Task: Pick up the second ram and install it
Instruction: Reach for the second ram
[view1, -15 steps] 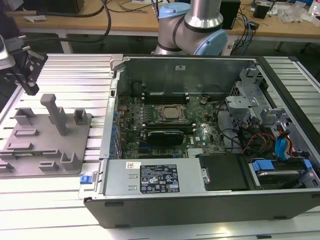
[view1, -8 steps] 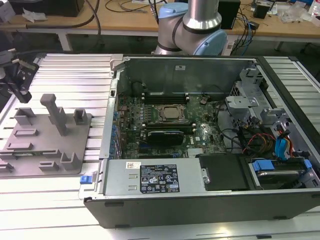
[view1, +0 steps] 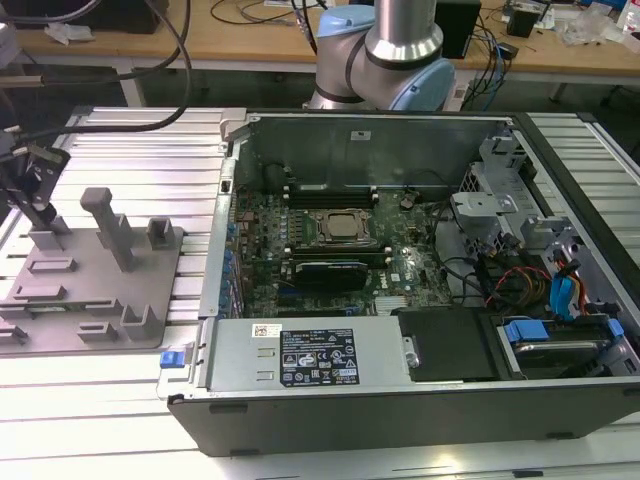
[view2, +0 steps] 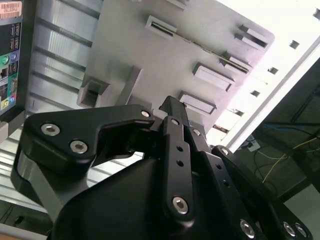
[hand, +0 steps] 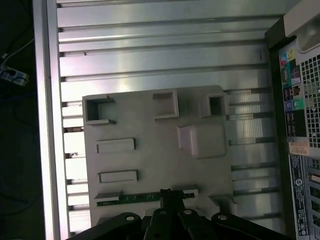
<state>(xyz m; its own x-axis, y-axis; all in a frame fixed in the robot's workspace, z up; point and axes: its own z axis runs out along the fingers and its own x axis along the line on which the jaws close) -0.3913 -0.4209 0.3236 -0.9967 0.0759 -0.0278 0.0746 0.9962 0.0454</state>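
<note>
Worktop of ribbed aluminium fills the exterior view, with an open computer case lying on it and the motherboard exposed inside. Towards the exterior view's left, just beside the case, lies a grey fixture plate with upright blocks rising from it. The black gripper hangs over the plate's far corner at the exterior view's left, its tip well above the plate. The arm's base stands behind the case.

From the first wrist view I look straight down on the fixture plate and the worktop, with the case's rear panel along one side. The second ram stands on edge in a slot at the plate's rim, a thin green line with its length running the same way as the gripper's linkage spreads. The gripper has its fingers drawn together into one narrow tip, and that tip overlaps the stick partway along its length. It does not touch the stick.

From the second wrist view the gripper looms large, fingers again together, its tip over the fixture plate near two raised slots. The case's rear panel sits at the frame's edge.
</note>
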